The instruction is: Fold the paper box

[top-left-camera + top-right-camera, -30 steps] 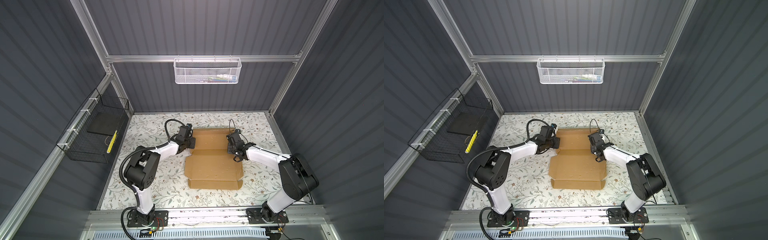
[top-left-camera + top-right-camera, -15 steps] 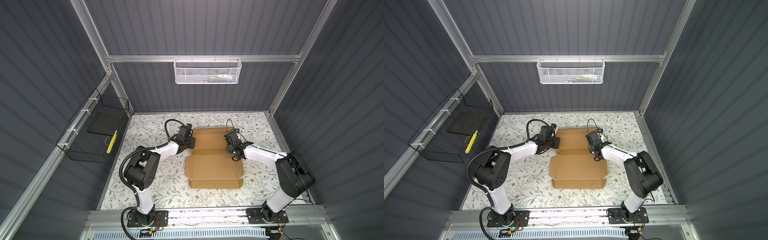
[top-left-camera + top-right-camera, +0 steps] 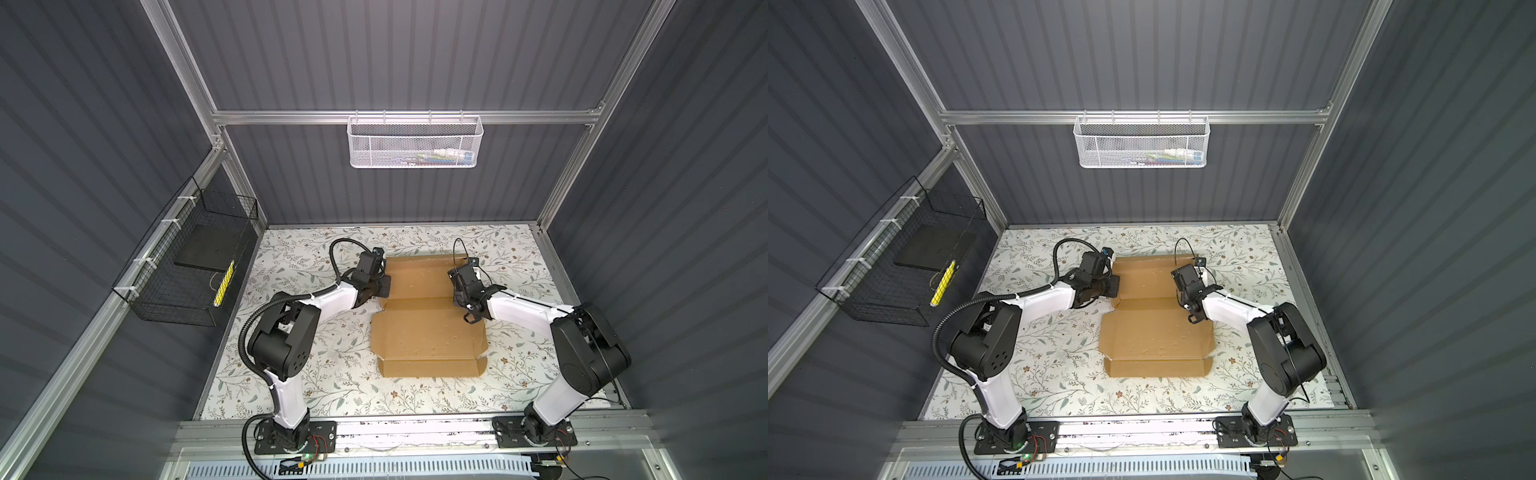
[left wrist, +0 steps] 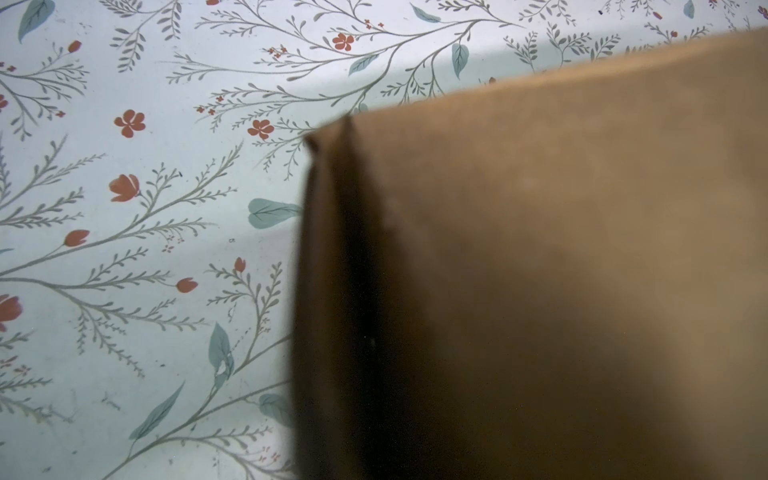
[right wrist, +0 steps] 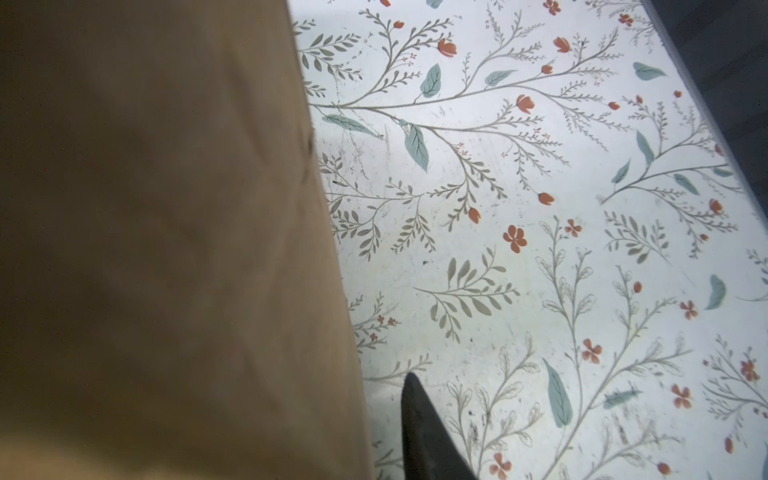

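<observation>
The box [image 3: 428, 328] lies half-folded at mid-table [image 3: 316, 357]. We see the left gripper [image 3: 380, 286] pressed together at its far-left edge. The right gripper [image 3: 459, 293] is at the far-right edge, one finger [image 5: 424, 432] clear of the cardboard.

Brown paper box [image 3: 1154, 332] on floral tabletop [image 3: 1059, 374]

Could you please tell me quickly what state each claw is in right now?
Left claw: closed at the paper box edge; grip cannot be told.
Right claw: cannot be told; one finger shows.
</observation>
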Controlling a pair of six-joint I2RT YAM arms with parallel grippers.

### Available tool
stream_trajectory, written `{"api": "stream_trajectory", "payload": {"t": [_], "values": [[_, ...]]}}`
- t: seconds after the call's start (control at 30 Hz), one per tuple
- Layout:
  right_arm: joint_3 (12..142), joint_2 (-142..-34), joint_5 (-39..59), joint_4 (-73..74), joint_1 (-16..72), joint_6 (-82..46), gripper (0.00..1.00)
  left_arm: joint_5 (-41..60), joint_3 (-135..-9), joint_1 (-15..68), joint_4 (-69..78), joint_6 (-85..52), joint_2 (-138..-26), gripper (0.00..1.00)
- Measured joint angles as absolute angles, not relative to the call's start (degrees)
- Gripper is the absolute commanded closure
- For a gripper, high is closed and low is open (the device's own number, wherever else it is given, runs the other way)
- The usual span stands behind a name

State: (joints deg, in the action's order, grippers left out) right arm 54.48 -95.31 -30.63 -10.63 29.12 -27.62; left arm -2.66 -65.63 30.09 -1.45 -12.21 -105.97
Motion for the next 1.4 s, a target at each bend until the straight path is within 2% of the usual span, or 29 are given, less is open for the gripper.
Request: {"api": "stream_trajectory", "payload": {"t": [0.5, 0.7, 0.9, 1.4], "values": [[54.39, -95.31, -31.55, -8.12, 29.15, -24.23, 0.68, -3.27, -65.63, 30.09, -1.72, -12.21, -105.97, 1.00], [55.22, -95.31, -31.46, -7.62, 29.06, -22.96, 0.70, -3.49, -65.65, 30.09, -1.76, -12.12, -105.97, 1.00], [55.72, -95.31, -30.81, -7.03, 29.08, -21.67, 0.76, -3.68, -65.84, 30.35, -1.98, -11.38, -105.97, 1.00], [57.47, -96.07, -29.71, -7.84, 28.42, -20.95, 0.76, -3.70, -66.04, 30.35, -2.42, -10.92, -105.97, 1.00]]}}
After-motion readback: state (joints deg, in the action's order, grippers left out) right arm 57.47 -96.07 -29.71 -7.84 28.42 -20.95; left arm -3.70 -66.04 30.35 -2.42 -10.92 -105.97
